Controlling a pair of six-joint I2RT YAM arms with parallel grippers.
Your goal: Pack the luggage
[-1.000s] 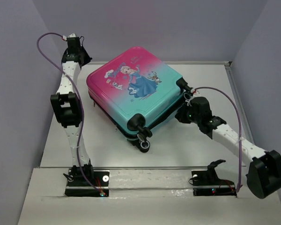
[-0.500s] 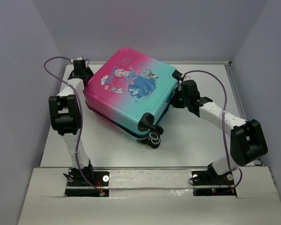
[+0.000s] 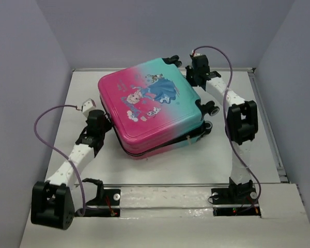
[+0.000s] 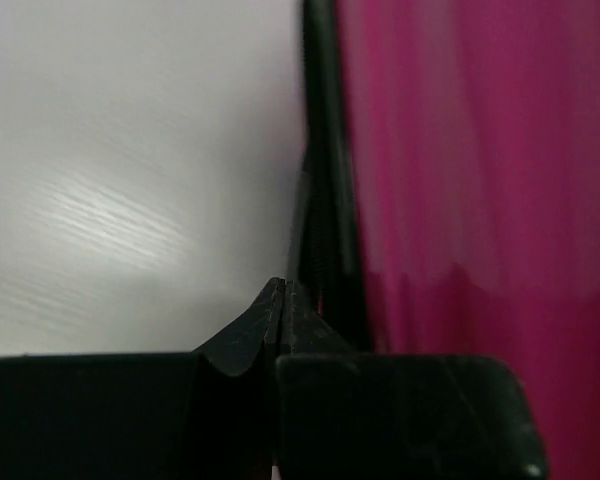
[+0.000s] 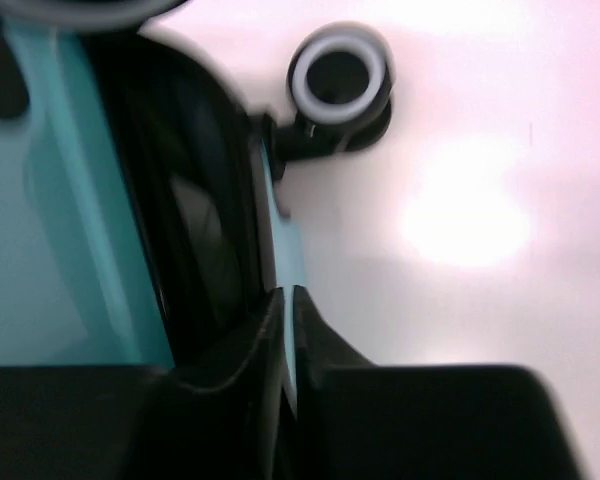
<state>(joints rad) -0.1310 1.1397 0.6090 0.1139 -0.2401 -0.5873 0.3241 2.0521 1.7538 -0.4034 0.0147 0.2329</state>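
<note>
- Top external showed you the luggage lying flat and closed on the counter, with its pink end at the near left and its teal wheel end at the far right.
- Your left pincer was squeezed shut on nothing, right at the pink side's zipper trim.
- Your right pincer was pinched together too, seemingly empty, beside the teal corner near a wheel.
</note>
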